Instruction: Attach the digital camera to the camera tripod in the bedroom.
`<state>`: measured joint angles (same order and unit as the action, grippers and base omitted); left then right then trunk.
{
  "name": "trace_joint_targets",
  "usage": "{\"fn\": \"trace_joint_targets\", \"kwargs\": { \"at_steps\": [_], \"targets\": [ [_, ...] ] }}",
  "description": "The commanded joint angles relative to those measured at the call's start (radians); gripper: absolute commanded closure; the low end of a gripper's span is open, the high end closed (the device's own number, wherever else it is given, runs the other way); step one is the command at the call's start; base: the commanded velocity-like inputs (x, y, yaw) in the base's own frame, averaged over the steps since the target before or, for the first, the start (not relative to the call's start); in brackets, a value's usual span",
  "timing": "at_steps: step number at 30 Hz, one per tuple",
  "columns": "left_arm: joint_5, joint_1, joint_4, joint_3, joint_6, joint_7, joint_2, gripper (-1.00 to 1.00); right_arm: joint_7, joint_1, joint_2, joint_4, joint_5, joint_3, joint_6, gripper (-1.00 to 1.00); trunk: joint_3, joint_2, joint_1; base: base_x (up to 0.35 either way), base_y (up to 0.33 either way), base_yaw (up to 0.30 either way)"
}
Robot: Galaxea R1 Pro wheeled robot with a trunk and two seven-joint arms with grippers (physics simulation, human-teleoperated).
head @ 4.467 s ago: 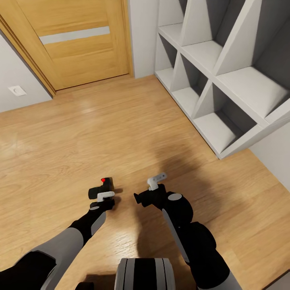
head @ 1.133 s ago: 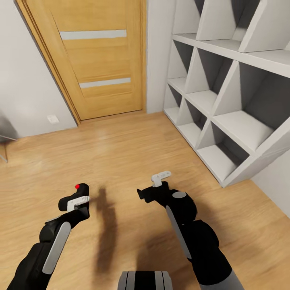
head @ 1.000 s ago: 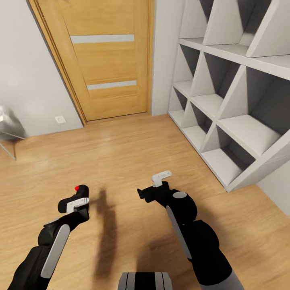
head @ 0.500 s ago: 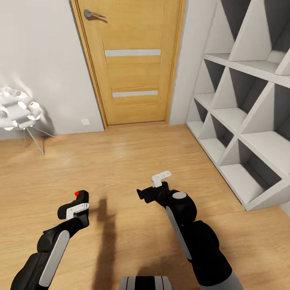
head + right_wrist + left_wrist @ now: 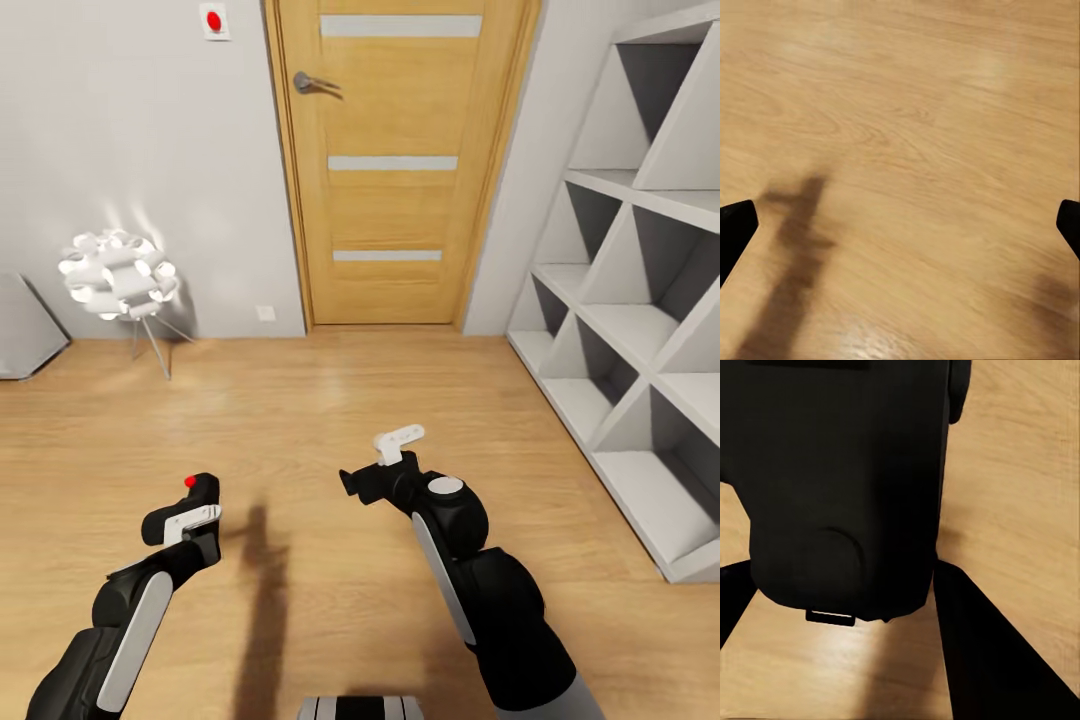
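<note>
My left gripper (image 5: 190, 520) is shut on the digital camera (image 5: 205, 492), a small black box with a red button on top, held low over the wood floor. In the left wrist view the camera's black body (image 5: 847, 472) sits between the dark fingers (image 5: 982, 652). My right gripper (image 5: 392, 452) hangs open beside it, white wrist bracket up, with nothing in it. The right wrist view has bare floor between the gripper's (image 5: 900, 225) wide-apart fingertips (image 5: 735, 229). The camera tripod is out of view.
A closed wooden door (image 5: 400, 160) stands straight ahead. A white ball lamp (image 5: 115, 270) on thin legs is at the left wall, with a grey object (image 5: 25, 330) beside it. A white diagonal shelf unit (image 5: 640, 330) lines the right side.
The camera view has swung up and to the left, bringing the door handle, lamp and wall into view. Since 4.5 s ago the left arm with the camera has shifted outward to the left.
</note>
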<state>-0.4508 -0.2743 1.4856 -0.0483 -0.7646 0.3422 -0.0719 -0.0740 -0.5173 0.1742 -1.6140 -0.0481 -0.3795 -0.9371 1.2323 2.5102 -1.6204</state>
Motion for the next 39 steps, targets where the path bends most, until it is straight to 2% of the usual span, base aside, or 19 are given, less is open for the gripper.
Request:
{"fn": "trace_joint_targets", "kwargs": {
  "at_steps": [1,39],
  "targets": [
    [-0.006,-0.001,0.001,0.0,-0.005,0.006,0.0,1.0,-0.007,0.0,0.0,-0.001,-0.006,0.001,-0.005,-1.0,-0.003,0.0,0.001,0.0,0.0,0.295],
    [-0.019,-0.001,0.001,0.005,-0.015,-0.017,-0.002,1.0,-0.013,0.0,0.0,-0.001,-0.006,-0.002,-0.007,-1.0,-0.146,-0.009,0.018,0.0,0.0,0.295]
  ]
}}
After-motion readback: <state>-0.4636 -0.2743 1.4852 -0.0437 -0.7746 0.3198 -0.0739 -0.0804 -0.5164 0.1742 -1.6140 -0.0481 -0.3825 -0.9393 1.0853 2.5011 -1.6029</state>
